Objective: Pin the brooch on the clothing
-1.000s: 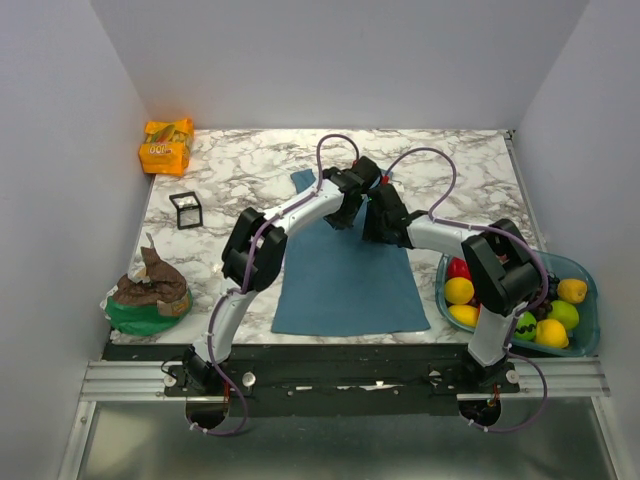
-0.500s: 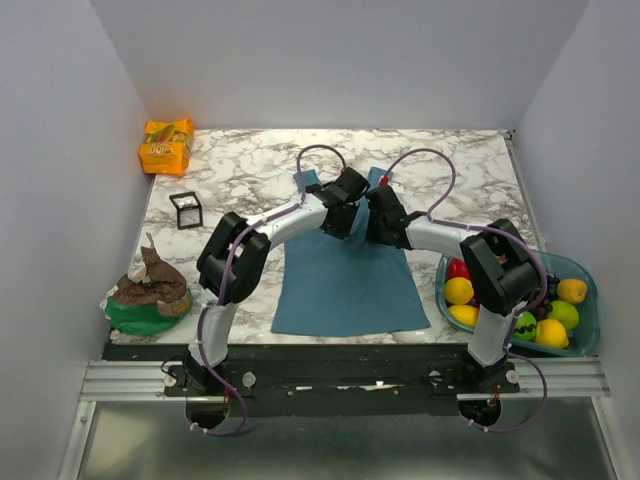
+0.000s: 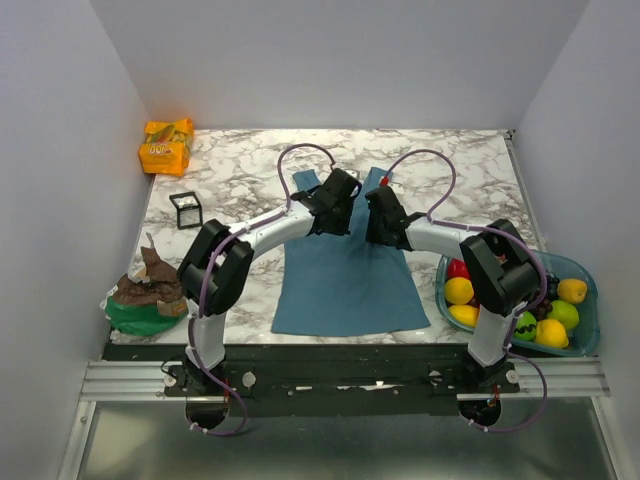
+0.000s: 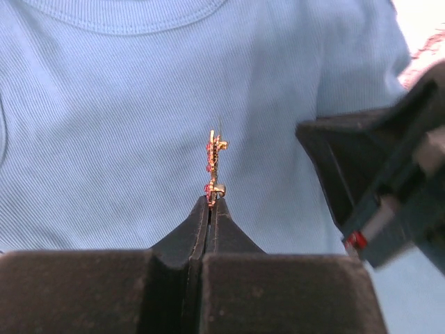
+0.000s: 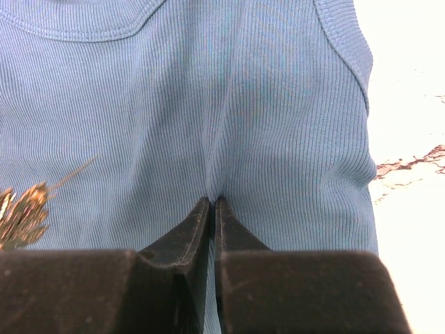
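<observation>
Left fingers [image 4: 198, 226] shifted leftward, pinching the brooch [image 4: 214, 163], visible only from wrist views.

The clothing [image 3: 345, 280] is teal-blue, with fine ribbing in the wrist views. The brooch [image 4: 214, 163] is red with gold metal. The left gripper [image 4: 210, 205] and right gripper [image 5: 212, 205] are black. Purple cables [image 3: 428, 151] loop over the white-and-black arms [image 3: 265, 228]. The table [image 3: 240, 165] is white marble veined grey. At ten o'clock is an orange packet [image 3: 166, 145], at eight a green-and-brown bag [image 3: 148, 295], and at four a teal basket [image 3: 592, 322] of yellow, red and green fruit [image 3: 459, 290].
</observation>
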